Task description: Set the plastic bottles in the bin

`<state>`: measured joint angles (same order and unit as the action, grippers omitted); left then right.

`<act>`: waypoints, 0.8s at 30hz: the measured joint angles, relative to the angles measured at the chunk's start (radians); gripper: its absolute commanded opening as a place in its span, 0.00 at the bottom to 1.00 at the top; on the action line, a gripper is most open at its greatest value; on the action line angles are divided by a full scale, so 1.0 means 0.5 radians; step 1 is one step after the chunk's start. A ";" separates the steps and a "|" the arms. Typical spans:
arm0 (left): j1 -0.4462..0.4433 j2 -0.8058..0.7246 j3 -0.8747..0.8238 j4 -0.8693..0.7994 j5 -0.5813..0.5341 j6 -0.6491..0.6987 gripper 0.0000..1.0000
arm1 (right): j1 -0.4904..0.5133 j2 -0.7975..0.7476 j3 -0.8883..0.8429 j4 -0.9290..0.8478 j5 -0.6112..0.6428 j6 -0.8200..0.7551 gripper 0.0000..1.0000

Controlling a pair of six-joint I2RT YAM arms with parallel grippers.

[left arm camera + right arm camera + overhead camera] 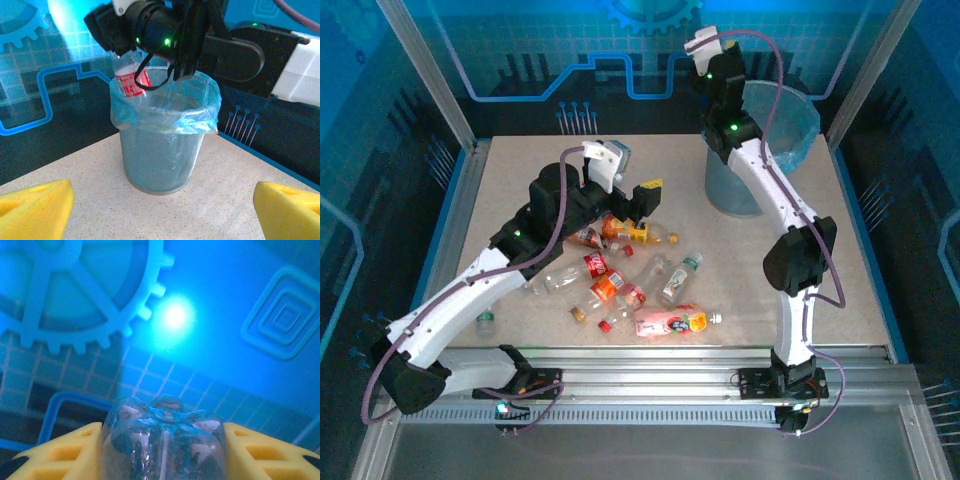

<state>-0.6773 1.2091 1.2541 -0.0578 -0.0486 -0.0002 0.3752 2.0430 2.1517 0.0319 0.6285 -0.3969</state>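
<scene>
Now right gripper (162, 440) clamps bottle (131, 80), axis near-vertical, over bin (160, 160) mouth (close to rim); left gripper (162, 210) spread, empty.

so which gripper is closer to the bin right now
Right. The right gripper holds a red-labelled bottle just over the rim of the bin; the left gripper is open above the bottle pile, well short of it.

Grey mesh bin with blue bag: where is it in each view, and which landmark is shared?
Top external: round grey mesh bin, upper right, partly behind the right arm.
Left wrist: bin at centre.
Right wrist: blue wall gear upper left, clear plastic bottle below.
Shared: that gear.
</scene>
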 measured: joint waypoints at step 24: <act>0.000 0.002 -0.028 -0.002 -0.015 -0.002 0.96 | -0.085 -0.254 -0.391 -0.187 -0.154 0.513 0.78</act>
<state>-0.6773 1.2102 1.2400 -0.0586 -0.0563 -0.0010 0.3325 1.9160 1.9560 -0.0616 0.5514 -0.1402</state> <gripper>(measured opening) 0.955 0.776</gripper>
